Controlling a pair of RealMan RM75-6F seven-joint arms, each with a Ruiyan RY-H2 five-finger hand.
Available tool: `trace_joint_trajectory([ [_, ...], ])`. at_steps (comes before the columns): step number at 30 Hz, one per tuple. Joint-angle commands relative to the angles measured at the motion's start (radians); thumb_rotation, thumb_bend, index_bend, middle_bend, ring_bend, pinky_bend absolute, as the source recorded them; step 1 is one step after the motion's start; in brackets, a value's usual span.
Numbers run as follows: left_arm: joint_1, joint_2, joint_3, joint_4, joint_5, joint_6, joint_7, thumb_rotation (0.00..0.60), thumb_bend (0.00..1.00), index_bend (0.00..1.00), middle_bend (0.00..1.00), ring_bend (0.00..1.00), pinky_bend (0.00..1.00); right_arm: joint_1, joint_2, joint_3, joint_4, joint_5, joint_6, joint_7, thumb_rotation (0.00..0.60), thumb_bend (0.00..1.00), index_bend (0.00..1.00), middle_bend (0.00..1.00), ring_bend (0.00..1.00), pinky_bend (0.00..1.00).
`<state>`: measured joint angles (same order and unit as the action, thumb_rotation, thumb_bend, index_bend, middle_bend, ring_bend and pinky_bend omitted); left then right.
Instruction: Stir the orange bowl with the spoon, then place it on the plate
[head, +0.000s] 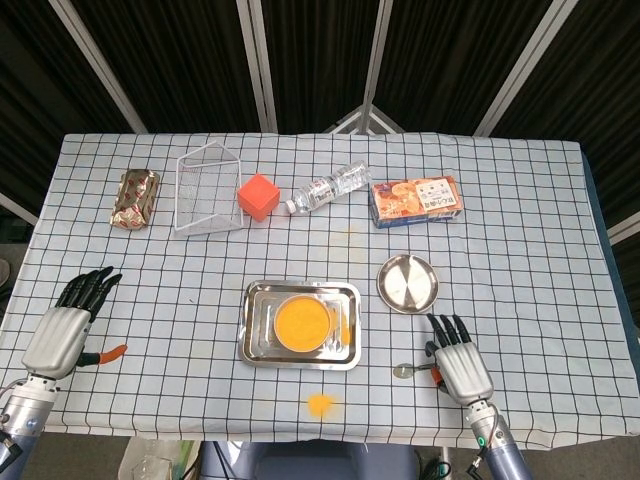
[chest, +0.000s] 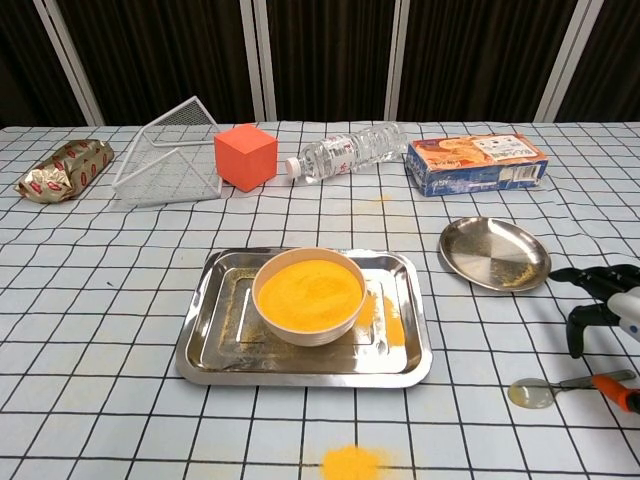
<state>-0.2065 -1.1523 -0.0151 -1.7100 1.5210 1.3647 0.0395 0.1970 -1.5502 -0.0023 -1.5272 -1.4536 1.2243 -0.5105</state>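
The right hand (head: 459, 362) hovers above the spoon's handle with its dark fingers (chest: 590, 318) spread apart and holding nothing; the chest view cuts it off at the frame edge, so only fingertips and an orange thumb tip show there. The spoon (chest: 560, 386) lies flat on the checked tablecloth (head: 180, 290), a slim metal piece with a round shallow head, just in front of the plate (chest: 495, 253); part of its handle is hidden beneath the hand in the head view. The plate is a round, shiny steel dish, bare apart from a dusting of specks. Left of it, the orange bowl (chest: 308, 294) sits in a rectangular steel tray (chest: 222, 355), filled level with fine orange powder, some spilled into the tray and in a small heap (chest: 350, 463) on the cloth. The left hand (head: 66, 329) rests well apart at the table's far-left edge, fingers extended, grasping nothing, seen only in the head view.
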Motion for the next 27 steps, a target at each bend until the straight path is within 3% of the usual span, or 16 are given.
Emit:
trace_joint_trajectory([
  [1, 0.0, 0.0, 0.0, 0.0, -0.001, 0.0, 0.001, 0.6, 0.0, 0.0, 0.0, 0.0, 0.02, 0.0, -0.003, -0.005, 0.004, 0.003, 0.0, -0.004, 0.6, 0.45, 0.48, 0.08, 0.0, 0.0],
  [27, 0.001, 0.001, 0.002, -0.003, -0.001, -0.001, 0.001, 0.6, 0.0, 0.0, 0.0, 0.0, 0.02, 0.002, -0.037, -0.021, 0.031, 0.037, -0.001, -0.031, 0.6, 0.45, 0.52, 0.09, 0.0, 0.0],
])
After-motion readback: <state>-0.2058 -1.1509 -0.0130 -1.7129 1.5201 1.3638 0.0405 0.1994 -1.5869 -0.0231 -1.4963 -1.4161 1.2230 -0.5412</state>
